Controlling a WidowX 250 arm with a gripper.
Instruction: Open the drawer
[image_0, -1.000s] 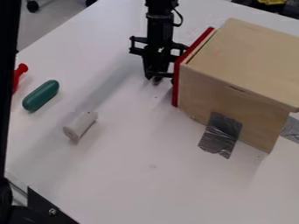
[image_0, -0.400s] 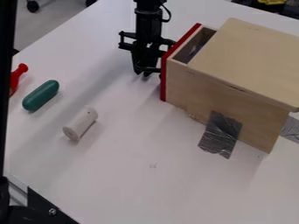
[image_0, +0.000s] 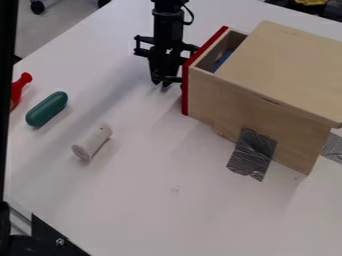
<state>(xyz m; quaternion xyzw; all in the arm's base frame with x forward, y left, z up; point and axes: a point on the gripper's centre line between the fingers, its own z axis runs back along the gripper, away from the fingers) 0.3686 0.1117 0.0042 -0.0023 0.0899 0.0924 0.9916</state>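
Near the far edge of the surface (image_0: 140, 200), the drawer (image_0: 200, 97) is partly open, the tool (image_0: 161, 84) beside its red front. It is nearly closed. Opening seems underway; next, pull farther outward.

Red toy (image_0: 22, 84), partly hidden by black post (image_0: 5, 100). Blue item (image_0: 222, 58) in drawer (image_0: 185, 90), mostly covered. Wooden box (image_0: 287, 65), cut off at right.

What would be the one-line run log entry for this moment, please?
task: open drawer | drawer: partly open | tool: beside red front | inside: blue item | table: green capsule, white cylinder
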